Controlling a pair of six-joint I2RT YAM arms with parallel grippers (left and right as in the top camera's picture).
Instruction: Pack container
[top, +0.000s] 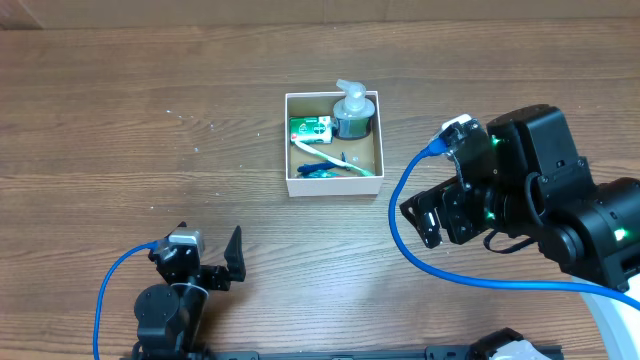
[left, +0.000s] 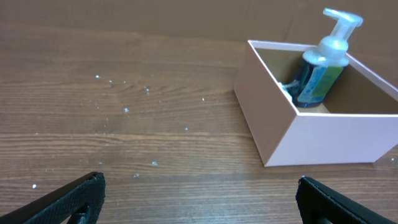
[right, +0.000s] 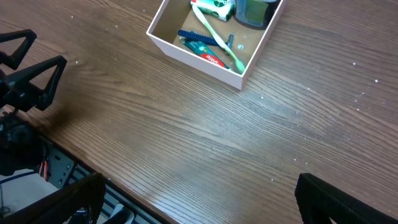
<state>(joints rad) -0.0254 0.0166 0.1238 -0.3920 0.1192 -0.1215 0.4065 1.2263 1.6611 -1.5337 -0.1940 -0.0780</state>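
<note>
The container (top: 335, 185) sits mid-table in the overhead view, with a pump bottle (top: 352, 115), a green-and-white packet (top: 311, 128) and a toothbrush (top: 330, 158) inside. We see nothing loose on the wood, so we judge the packing about finished, and the next move calls only for a check and a clear retreat. The right gripper (top: 425, 222) is near the box's right side. The left gripper (top: 212, 262) is well apart, nearer the table's front edge.

From the left wrist, we find the box ahead and to the right of our spread, empty jaws.

From the right wrist, it lies far ahead, and the jaws are wide and hold nothing.
</note>
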